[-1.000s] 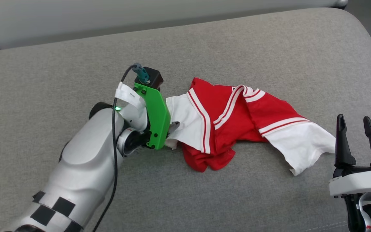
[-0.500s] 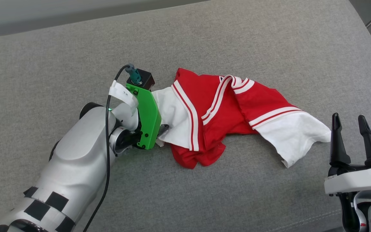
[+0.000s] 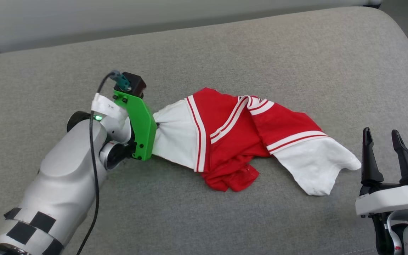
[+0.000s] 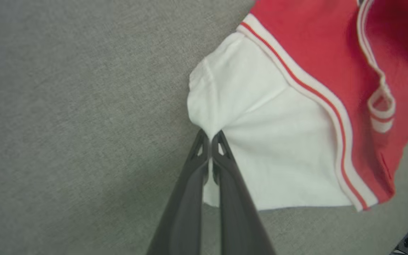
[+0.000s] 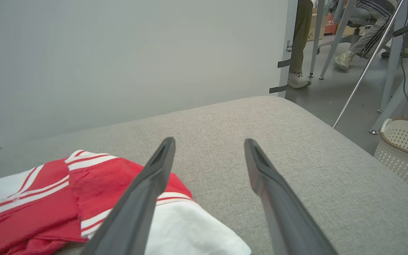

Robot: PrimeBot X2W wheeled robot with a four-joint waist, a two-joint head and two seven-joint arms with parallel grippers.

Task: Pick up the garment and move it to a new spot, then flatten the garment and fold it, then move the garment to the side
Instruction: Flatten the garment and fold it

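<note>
left hand has closed on the garment, pinching its white sleeve.

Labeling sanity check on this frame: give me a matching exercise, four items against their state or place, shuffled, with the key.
Items:
1. left gripper
2. right gripper
3. garment
4. basket

States or places:
A. on the floor, off the grey cushion
B. crumpled, lying on the grey cushion
C. shut on a white sleeve
D. open, holding nothing

Pairs: 1-C, 2-D, 3-B, 4-A
</note>
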